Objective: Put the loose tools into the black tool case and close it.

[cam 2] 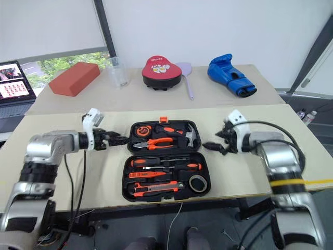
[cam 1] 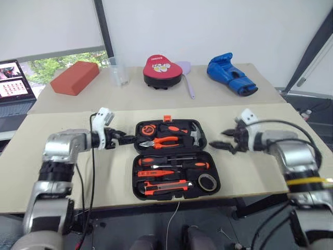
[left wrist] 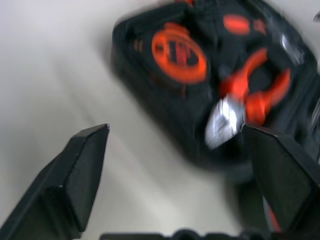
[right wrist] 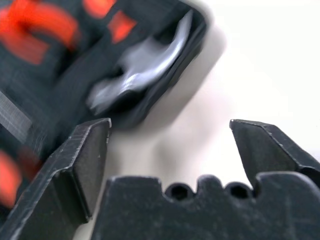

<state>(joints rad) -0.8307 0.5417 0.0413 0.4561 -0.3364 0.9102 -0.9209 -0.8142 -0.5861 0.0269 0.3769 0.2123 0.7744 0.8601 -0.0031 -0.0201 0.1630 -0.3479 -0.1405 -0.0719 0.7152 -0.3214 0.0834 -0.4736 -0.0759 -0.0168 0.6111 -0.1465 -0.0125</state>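
Near the table's front edge the black tool case (cam 1: 174,159) lies open with the loose tools (cam 1: 171,174) already slotted inside, flanked by the released, empty left gripper (cam 1: 130,139) and right gripper (cam 1: 221,140), leaving only the lid to close.

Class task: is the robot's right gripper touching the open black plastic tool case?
Apart. In the right eye view, bare table shows between the right gripper and the black plastic tool case.

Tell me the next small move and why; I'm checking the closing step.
Probably bring both open grippers, left and right, in to the far half of the case to fold it shut: the tools lie in their slots, the case is open.
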